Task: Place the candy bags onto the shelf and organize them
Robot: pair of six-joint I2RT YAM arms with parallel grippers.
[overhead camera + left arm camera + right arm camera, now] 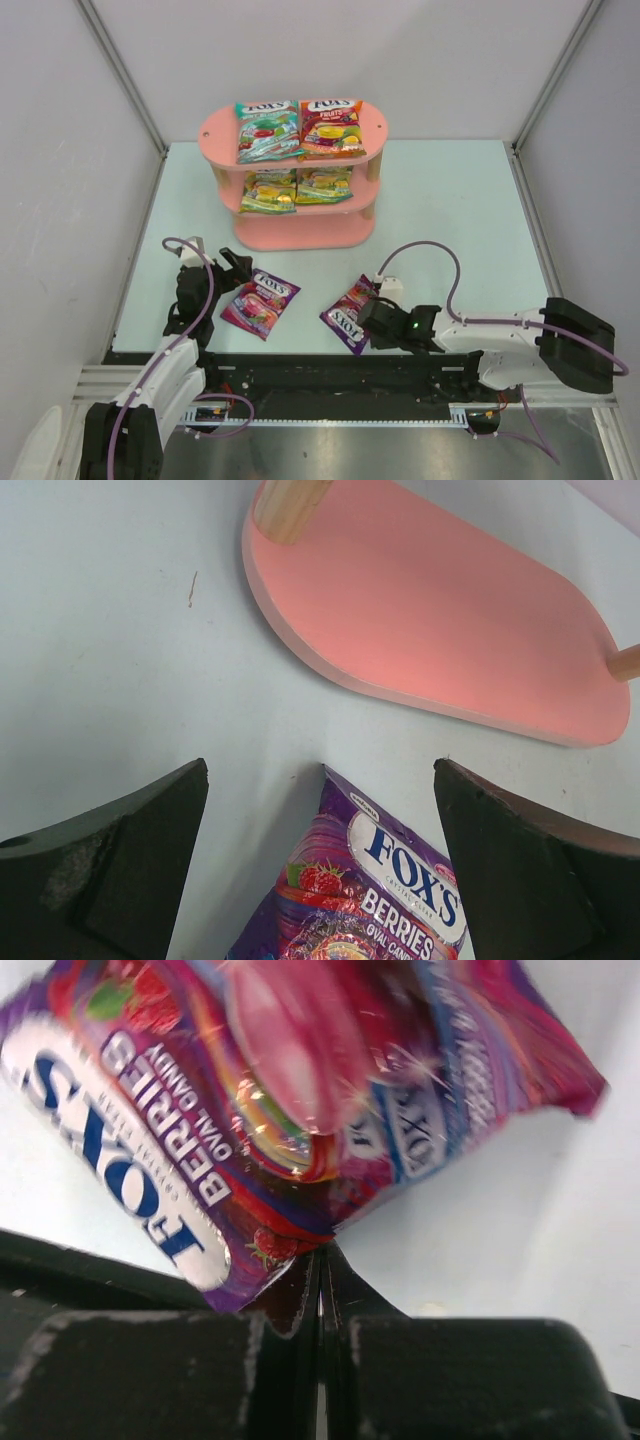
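Observation:
The pink shelf [300, 232] stands at the back middle of the table. Its top tier holds a teal bag [267, 130] and a red-orange bag [331, 127]. Its middle tier holds two yellow-green bags [270, 190] [323, 185]. The bottom board [440, 620] is bare. Two purple bags lie on the table in front. My left gripper [232, 268] [322, 768] is open, above the table by the corner of the left purple bag [260, 302] [370, 890]. My right gripper [372, 318] [322, 1255] is shut on the near edge of the right purple bag [350, 312] [280, 1090].
The pale green table [450, 220] is walled by grey panels on three sides. A wooden post [290, 505] of the shelf stands at the board's left end. A black rail [330, 372] runs along the near edge by the arm bases.

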